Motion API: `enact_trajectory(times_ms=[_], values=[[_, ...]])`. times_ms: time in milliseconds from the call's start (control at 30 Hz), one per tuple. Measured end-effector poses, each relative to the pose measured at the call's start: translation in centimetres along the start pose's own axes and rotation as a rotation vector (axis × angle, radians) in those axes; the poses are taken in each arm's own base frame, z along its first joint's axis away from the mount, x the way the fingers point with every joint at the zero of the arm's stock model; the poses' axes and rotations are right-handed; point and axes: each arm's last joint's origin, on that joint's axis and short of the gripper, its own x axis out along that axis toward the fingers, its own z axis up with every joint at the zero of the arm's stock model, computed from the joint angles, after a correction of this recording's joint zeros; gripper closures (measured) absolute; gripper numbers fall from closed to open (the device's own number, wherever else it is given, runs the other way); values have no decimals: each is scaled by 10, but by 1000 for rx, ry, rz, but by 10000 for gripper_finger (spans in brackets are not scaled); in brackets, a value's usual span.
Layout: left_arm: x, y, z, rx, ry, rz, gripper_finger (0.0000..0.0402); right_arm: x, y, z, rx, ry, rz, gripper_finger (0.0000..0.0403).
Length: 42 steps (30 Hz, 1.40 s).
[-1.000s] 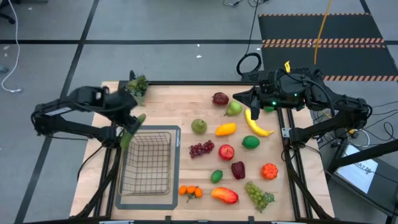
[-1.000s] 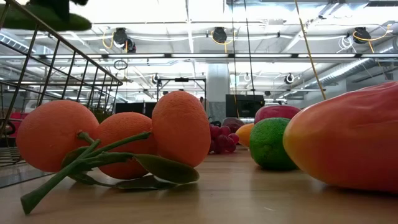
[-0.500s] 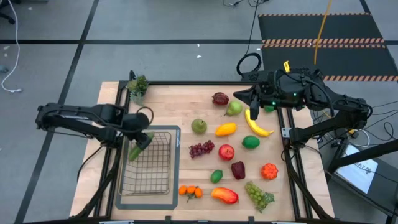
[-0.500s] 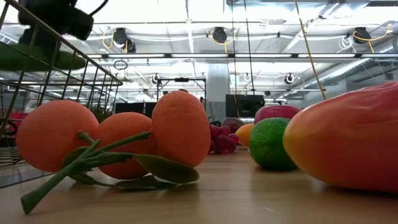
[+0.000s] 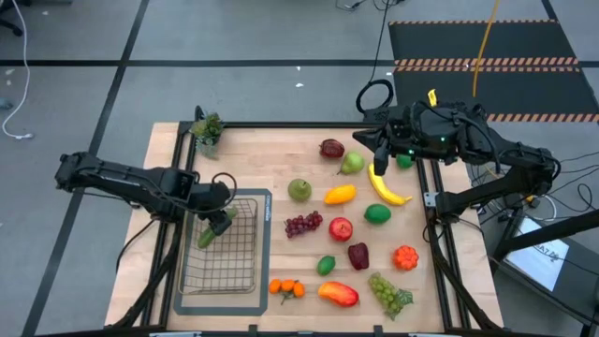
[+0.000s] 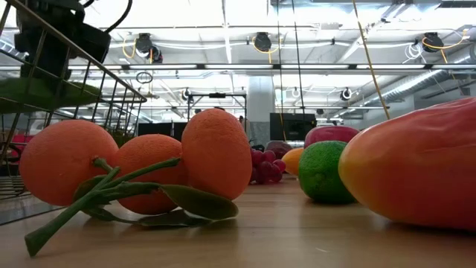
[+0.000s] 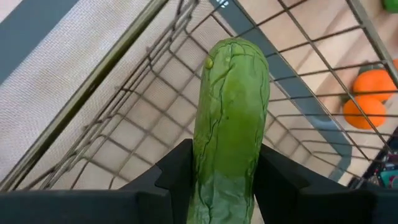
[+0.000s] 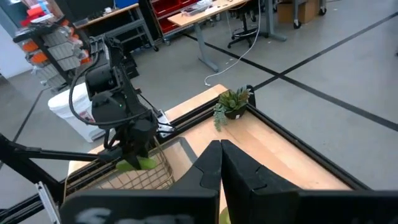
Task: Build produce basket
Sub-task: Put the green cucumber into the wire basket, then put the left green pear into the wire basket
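Over the far end of the shallow grey wire-mesh basket (image 5: 223,245), which lies on a flat grey mat (image 5: 264,301) near the bench's (image 5: 281,150) left edge, the left hand (image 5: 221,220) now hangs with the long green toy cucumber (image 5: 208,235) clamped between its two dark fingers (image 7: 174,177). A second ago the cucumber was being carried beyond the basket's far rim, close to the small potted green sprig (image 5: 207,129) at the far left corner. It has since travelled inward and lower, so that the fruit's free end sits inside the basket's outline. Judged from that, the carry is nearly done and the release comes next, and this would be the first piece in, since the mesh floor shows nothing else.

The left arm reaches in from the left edge, its wrist tipped down. In the wrist view the cucumber lies nearly level over the mesh floor and looks clear of it.

The right hand (image 5: 378,153) waits closed and empty above the far right part of the bench, unmoved, beside the green pear (image 5: 351,164) and yellow banana (image 5: 385,186). The other produce lies spread over the bench's right half, with the orange cluster (image 5: 286,288) just beside the mat's near right corner.
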Motion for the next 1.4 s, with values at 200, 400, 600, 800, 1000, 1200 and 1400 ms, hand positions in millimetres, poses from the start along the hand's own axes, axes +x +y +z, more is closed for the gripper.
enact_trajectory(times_ms=[200, 400, 600, 800, 1000, 1200, 1400], values=[[16, 9, -4, -59, 24, 59, 261, 0, 0, 0, 2, 0, -1, 403], [24, 16, -8, -81, 44, 97, 261, 0, 0, 0, 3, 4, 1, 403], [24, 16, -8, -86, 45, 95, 261, 0, 0, 0, 46, 6, 1, 403], [24, 16, -8, -102, 46, 92, 236, 0, 0, 0, 52, 6, 1, 403], [24, 16, -9, -123, 47, 92, 179, 0, 0, -1, 58, 7, 2, 403], [18, 9, -6, -134, 51, 42, 157, 0, 0, -1, 81, 7, 2, 403], [0, -5, 3, -87, 9, -22, 177, 0, 2, -1, 106, 11, 10, 403]])
